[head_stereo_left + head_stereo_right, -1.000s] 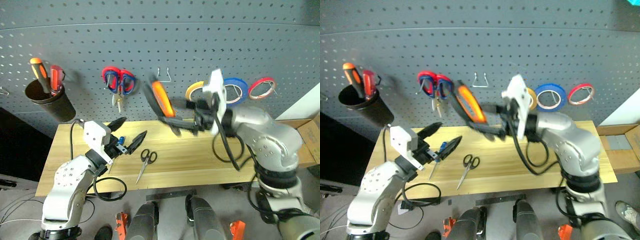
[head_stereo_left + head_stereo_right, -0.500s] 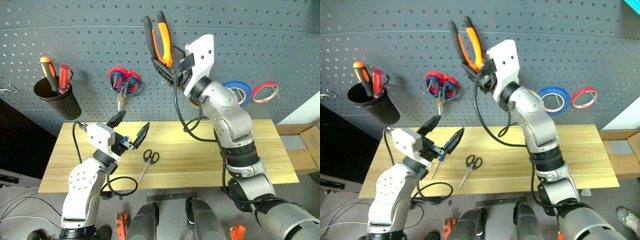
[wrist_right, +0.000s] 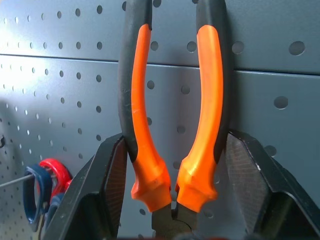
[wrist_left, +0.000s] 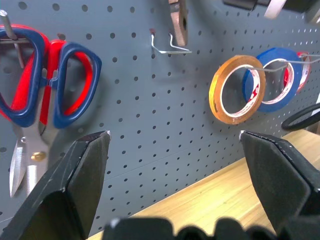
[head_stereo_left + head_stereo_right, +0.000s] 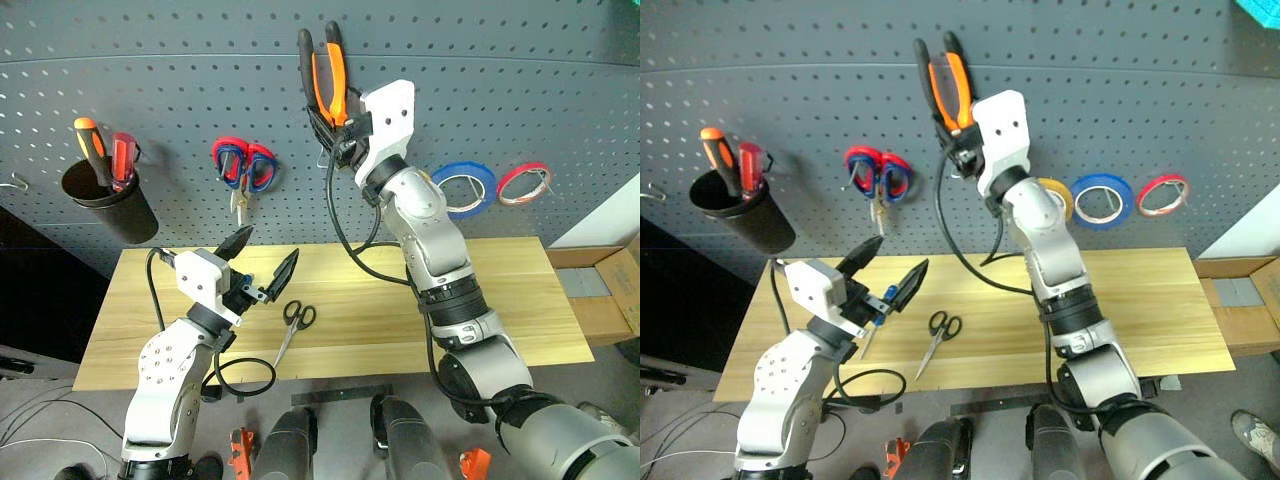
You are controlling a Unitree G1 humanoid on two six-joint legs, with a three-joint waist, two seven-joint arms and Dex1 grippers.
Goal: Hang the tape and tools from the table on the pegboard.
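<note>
1. R gripper (image 5: 335, 125) is clamped on the pliers (image 5: 325, 65), taking them low on the orange-and-black handles near the pivot. Handles point up and are held out in front of the pegboard (image 5: 500, 60); the steel nose hangs below the fingers, just above a bare wire hook (image 4: 169, 44) (seen best in the left wrist view).

2. L gripper (image 5: 260, 270) hangs over the left part of the table (image 5: 500, 300), fingers spread wide, nothing between them.

3. Yellow tape (image 5: 1055, 197) is already on the board, next to the blue ring (image 5: 1102, 198) and red ring (image 5: 1164, 193).

4. Still on the table: black-handled scissors (image 5: 292, 325), lying flat near the front edge, and the blue-handled screwdriver (image 5: 875, 322), mostly hidden under the L gripper.

5. Handling, my read: pliers are stiff, steel, the heaviest item here. The rubbery handle sleeves give good friction, so the present hold should stay firm. The two handles can swing about the pivot, so a hold near the joint keeps them steadier than one at the tips.

6. To hang, the hook likely needs to pass between the handles (they stand a little apart, so there's a gap to use). Whether the hook is lined up w/ that gap yet, can't tell.

7. Scissors are thin, light and flat on the wood, so hard to get fingers under; the loops are the thicker part to pinch.

8. Screwdriver is small, round and prone to rolling; take it by the handle.
</note>
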